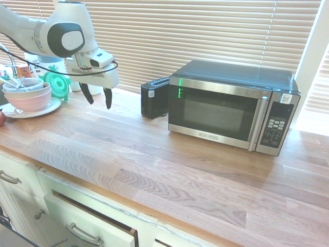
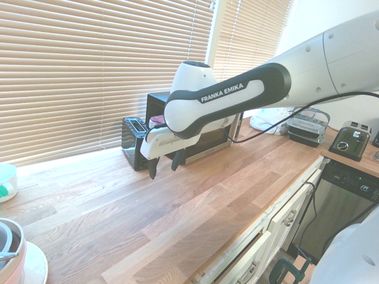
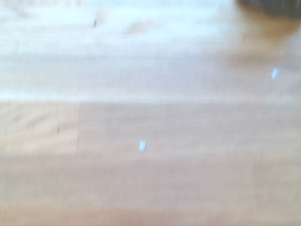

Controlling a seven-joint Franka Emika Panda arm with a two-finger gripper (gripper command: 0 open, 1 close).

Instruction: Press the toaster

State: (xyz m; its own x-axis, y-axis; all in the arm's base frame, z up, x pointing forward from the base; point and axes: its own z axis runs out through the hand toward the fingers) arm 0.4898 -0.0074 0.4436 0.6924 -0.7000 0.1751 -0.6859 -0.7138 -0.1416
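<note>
White two-finger gripper with black fingertips [image 1: 97, 98] above pale wooden counter [image 1: 128, 159]; fingers spread wide, nothing between them. Small glossy black boxy toaster [image 1: 154, 99] upright on counter, between gripper and large black-and-steel microwave [image 1: 221, 108], first exterior view. Far left there: pink round bowl [image 1: 30, 103] on white plate [image 1: 49, 108].

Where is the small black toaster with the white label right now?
In the first exterior view, the toaster stands on the counter, just left of the microwave.
</note>
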